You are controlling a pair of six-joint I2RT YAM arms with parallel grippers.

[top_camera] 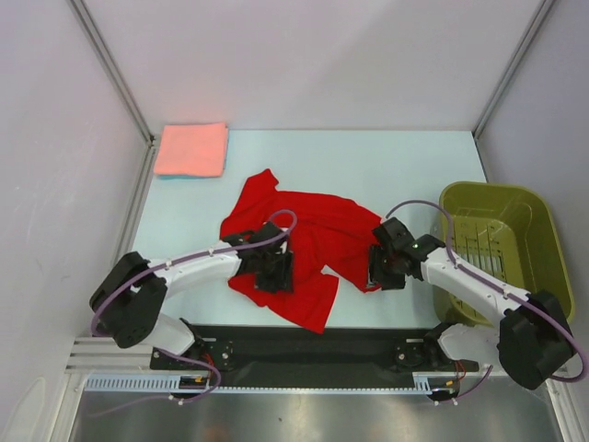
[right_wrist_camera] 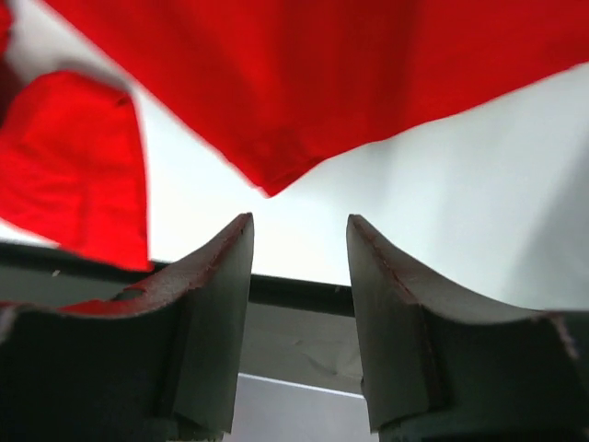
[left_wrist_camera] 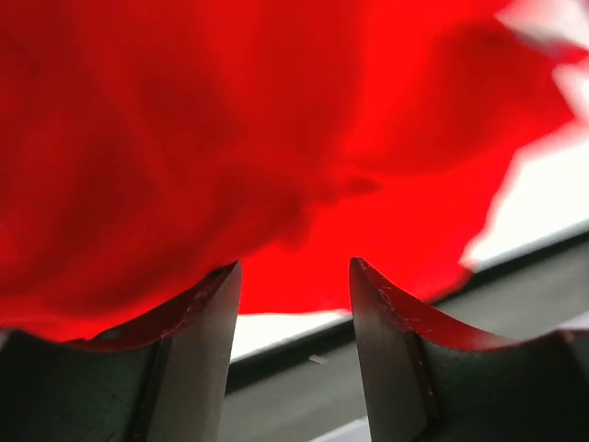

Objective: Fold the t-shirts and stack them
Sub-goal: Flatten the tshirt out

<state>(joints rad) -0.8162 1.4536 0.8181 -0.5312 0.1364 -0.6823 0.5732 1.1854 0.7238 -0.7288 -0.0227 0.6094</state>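
A bright red t-shirt [top_camera: 313, 239] lies crumpled and spread at the table's middle. Folded flat at the back left corner is a salmon-pink t-shirt [top_camera: 191, 149] with a thin light-blue edge. My left gripper [top_camera: 276, 276] hangs over the red shirt's near-left part. In the left wrist view its jaws [left_wrist_camera: 294, 262] stand apart with nothing between them, and the red cloth [left_wrist_camera: 230, 120] fills the view just past the tips. My right gripper [top_camera: 379, 272] is at the shirt's right edge. It [right_wrist_camera: 299, 219] is open too, a corner of red cloth [right_wrist_camera: 322, 74] lying just beyond the fingertips.
An olive-green plastic basket [top_camera: 492, 188] stands at the right side of the pale table [top_camera: 368, 157], close behind my right arm. A black strip [top_camera: 350, 336] runs along the near edge. Grey walls close in the left, back and right.
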